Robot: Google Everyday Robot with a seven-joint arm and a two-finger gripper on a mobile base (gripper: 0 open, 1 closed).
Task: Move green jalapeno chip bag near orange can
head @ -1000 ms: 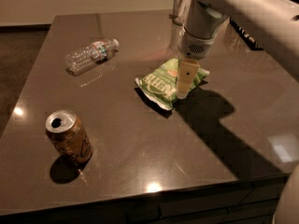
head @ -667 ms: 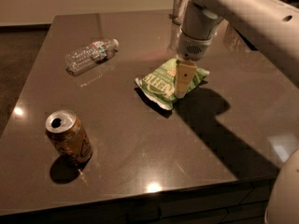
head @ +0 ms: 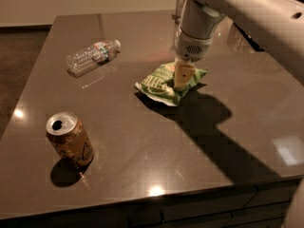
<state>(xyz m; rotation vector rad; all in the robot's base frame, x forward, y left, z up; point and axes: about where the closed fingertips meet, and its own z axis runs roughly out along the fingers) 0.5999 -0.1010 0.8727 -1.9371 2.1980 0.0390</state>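
Camera view. The arm [head: 228, 4] is reaching in from the upper right and bending down steeply, wrist nearly vertical. The gripper [head: 183, 79] is pointing straight down and pressing onto the green jalapeno chip bag [head: 159, 85], which is lying on the table [head: 142, 170] directly beneath it. Whether the gripper is clamping the bag or only resting on it: cannot tell.

The orange can [head: 70, 139] is standing upright well apart from the gripper, toward the near left. A plastic bottle [head: 92, 56] is lying on its side to the gripper's far left.

Against one second ago: the gripper is sitting slightly further left over the bag. The bag has bunched up and shifted slightly left; the can and bottle are keeping their places.
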